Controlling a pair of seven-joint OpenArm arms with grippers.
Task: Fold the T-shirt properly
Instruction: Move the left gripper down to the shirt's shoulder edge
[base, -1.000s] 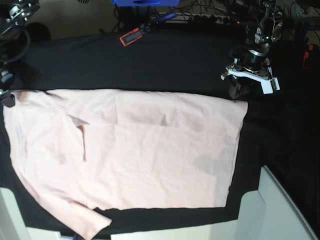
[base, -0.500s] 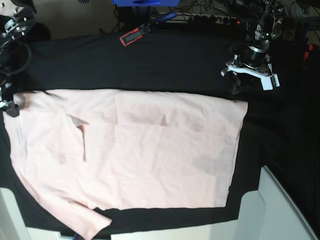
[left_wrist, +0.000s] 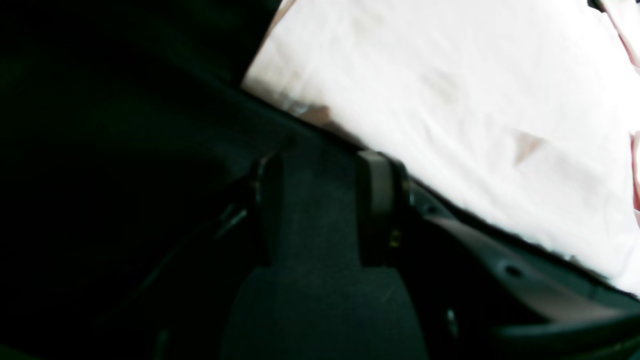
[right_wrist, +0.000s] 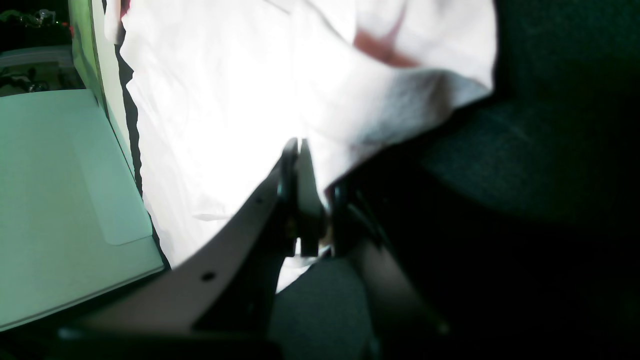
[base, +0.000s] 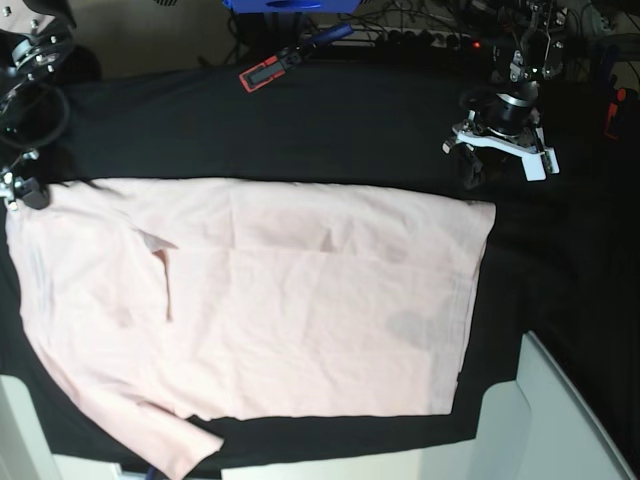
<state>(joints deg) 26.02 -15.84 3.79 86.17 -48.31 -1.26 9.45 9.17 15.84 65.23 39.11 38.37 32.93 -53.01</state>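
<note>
The pale pink T-shirt (base: 280, 310) lies spread flat on the black table cloth (base: 350, 130), plain side up. My right gripper (base: 22, 190) is at the shirt's far left corner. In the right wrist view the right gripper (right_wrist: 299, 150) is shut on the edge of the T-shirt (right_wrist: 215, 100), and a fold of fabric rises beside it. My left gripper (base: 478, 178) hovers just beyond the shirt's far right corner. In the left wrist view the left gripper (left_wrist: 320, 160) is open, with only black cloth between its fingers and the T-shirt (left_wrist: 450, 75) just past them.
A red and black tool (base: 262, 72) lies on the cloth at the back. Behind it are a blue object (base: 290, 5) and cables. White panels (base: 545, 410) border the near right edge, and a small red item (base: 615, 110) sits at the far right.
My right gripper has closed on the shirt's left corner after shifting slightly along that edge. The left arm has barely moved, and the shirt lies as before.
</note>
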